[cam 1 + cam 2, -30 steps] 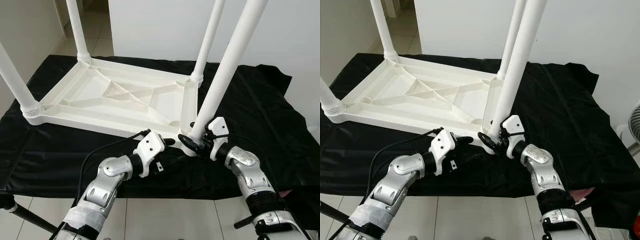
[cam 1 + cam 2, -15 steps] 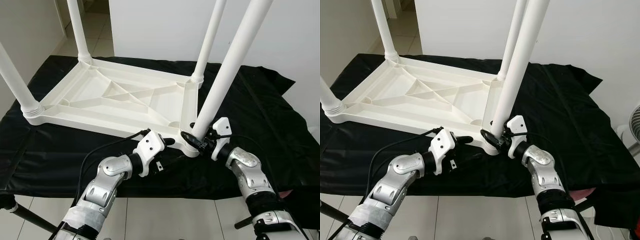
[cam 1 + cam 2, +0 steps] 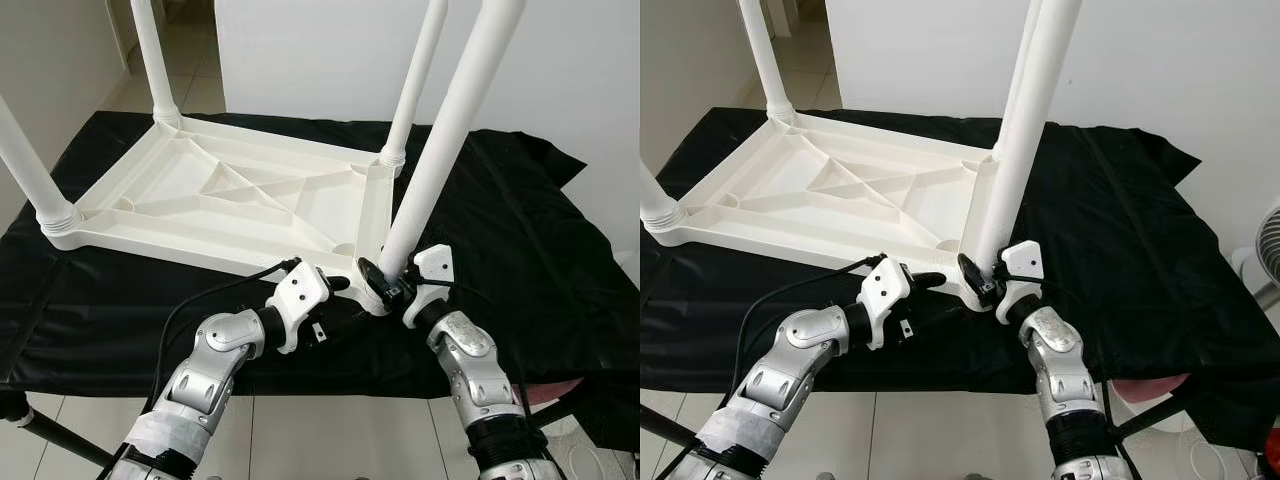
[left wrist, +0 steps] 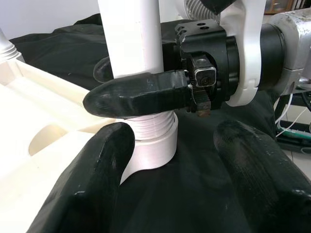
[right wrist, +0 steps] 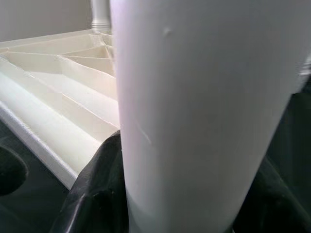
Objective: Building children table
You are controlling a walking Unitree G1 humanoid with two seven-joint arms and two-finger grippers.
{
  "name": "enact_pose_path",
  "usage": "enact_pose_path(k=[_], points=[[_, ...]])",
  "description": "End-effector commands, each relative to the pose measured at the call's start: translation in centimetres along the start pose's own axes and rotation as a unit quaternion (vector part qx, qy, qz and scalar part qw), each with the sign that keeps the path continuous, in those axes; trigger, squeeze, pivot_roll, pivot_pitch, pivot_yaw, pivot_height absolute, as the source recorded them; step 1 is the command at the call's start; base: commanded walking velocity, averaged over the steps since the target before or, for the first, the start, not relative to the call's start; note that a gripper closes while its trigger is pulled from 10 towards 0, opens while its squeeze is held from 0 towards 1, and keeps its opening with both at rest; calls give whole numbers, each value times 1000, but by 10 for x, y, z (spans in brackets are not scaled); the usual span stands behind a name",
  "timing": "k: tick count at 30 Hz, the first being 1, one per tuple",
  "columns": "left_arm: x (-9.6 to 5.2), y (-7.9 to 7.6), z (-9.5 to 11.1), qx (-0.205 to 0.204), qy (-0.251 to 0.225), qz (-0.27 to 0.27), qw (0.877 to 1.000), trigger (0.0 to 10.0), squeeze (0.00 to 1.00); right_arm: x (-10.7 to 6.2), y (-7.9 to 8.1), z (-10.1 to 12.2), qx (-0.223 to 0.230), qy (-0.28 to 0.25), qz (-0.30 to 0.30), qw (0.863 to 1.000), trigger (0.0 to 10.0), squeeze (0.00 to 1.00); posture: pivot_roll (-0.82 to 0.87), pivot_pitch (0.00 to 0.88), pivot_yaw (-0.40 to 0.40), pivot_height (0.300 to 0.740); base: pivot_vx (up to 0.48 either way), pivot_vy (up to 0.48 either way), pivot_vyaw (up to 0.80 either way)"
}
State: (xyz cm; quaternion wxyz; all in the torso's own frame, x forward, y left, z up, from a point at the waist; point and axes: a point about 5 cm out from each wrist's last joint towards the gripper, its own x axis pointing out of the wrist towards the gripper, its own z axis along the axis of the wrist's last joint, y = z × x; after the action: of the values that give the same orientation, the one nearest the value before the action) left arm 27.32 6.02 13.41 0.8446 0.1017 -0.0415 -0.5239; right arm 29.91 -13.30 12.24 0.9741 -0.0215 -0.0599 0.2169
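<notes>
A white plastic children's table [image 3: 230, 190] lies upside down on a black cloth, three legs standing in its corners. The fourth leg [image 3: 440, 140] rises from the near right corner, its threaded end in the socket collar [image 4: 153, 141]. My right gripper [image 3: 378, 285] is shut on this leg just above the collar, and in the right wrist view the leg [image 5: 194, 111] stands between its dark fingers [image 5: 97, 194]. My left gripper [image 3: 335, 298] is open, low beside the same corner. Its fingers [image 4: 97, 184] are spread in front of the collar, gripping nothing.
The black cloth [image 3: 540, 220] covers the work surface, whose front edge runs just below my forearms. A black cable [image 3: 200, 300] loops from my left arm. A white wall is behind, tiled floor below, and a fan [image 3: 1270, 240] at the far right.
My right forearm has swung in toward the left while still holding the leg. The leg now stands a little more upright in the corner. The left arm has stayed put.
</notes>
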Motion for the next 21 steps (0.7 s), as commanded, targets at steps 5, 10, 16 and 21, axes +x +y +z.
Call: enact_pose_path(k=[5,10,16,21], points=[[-1,0,-1,-5,3,17,1000,10000,0,-3,7,3,1,1,-79,997,10000,0,-47,0,-48,740,0,0,0],[-2,-2,-1,-6,3,19,1000,10000,0,-4,18,8,-2,-5,-122,992,10000,0,-41,0,-51,740,0,0,0],[-2,-1,0,-7,3,22,1000,10000,0,-5,29,10,-4,-1,-125,992,10000,965,-38,0,-53,740,0,0,0],[-2,-1,0,-7,4,23,1000,10000,0,-5,28,11,3,-2,-125,992,10000,1000,-36,3,-54,740,0,0,0]])
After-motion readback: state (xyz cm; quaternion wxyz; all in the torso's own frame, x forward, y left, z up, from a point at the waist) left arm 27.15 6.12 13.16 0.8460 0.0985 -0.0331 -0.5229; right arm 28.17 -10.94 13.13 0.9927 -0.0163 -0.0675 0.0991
